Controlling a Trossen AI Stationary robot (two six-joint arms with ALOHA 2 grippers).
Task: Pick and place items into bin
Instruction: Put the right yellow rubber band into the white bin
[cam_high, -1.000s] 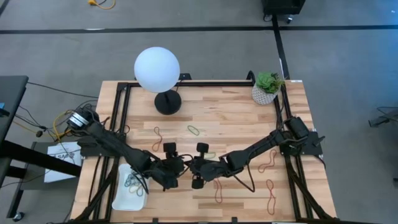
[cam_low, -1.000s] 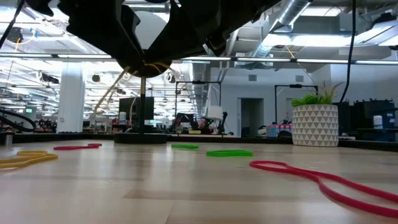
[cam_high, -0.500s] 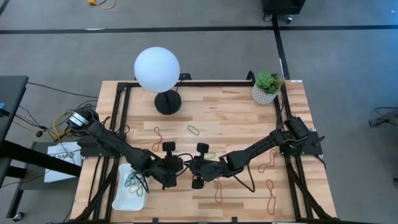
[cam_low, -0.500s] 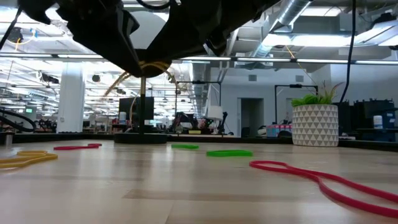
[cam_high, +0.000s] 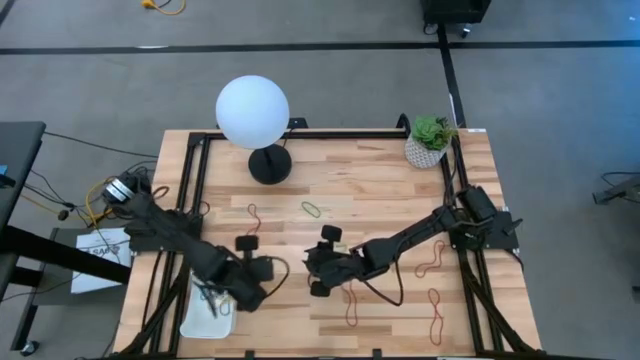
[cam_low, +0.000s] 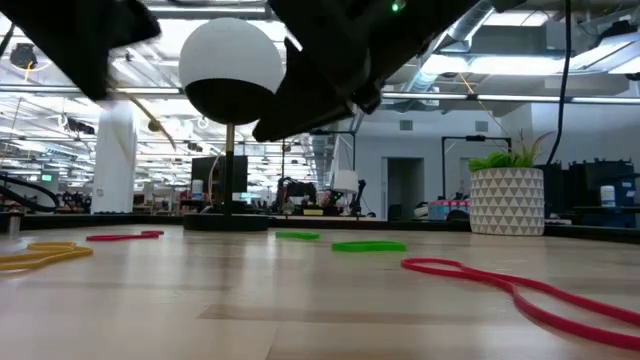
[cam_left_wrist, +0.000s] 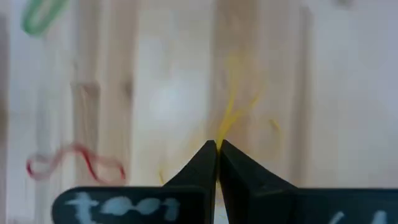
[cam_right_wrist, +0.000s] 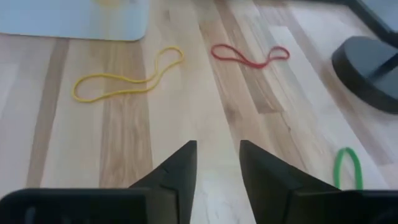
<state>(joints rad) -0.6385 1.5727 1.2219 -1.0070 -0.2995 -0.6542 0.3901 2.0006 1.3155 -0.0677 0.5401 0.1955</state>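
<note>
My left gripper (cam_high: 266, 272) is shut on a yellow rubber band (cam_left_wrist: 233, 106), above the table just right of the white bin (cam_high: 196, 318). The bin lies flat near the table's front left and holds a few bands (cam_high: 212, 293). My right gripper (cam_high: 316, 278) is open and empty, low over the table's middle. In the right wrist view (cam_right_wrist: 217, 155) another yellow band (cam_right_wrist: 127, 78) and a red band (cam_right_wrist: 249, 55) lie flat on the wood before it, with the bin (cam_right_wrist: 81, 22) beyond them. My left gripper pinches the yellow rubber band (cam_left_wrist: 222, 138) between its two fingertips. The band reaches out beyond the tips and is blurred. Which part of the loop the fingers have cannot be told. The band is clear of the table.
A white globe lamp (cam_high: 253, 110) on a black base and a potted plant (cam_high: 430, 140) stand at the far edge. Loose bands lie about: red (cam_high: 253, 218), green (cam_high: 312, 209), and several red ones at the right (cam_high: 436, 310). Black frame rails run along both table sides.
My left gripper has gone toward the table's left edge, away from my right gripper and toward the bin, taking the yellow band with it, clear of the table. My right gripper has stayed near the table's middle.
</note>
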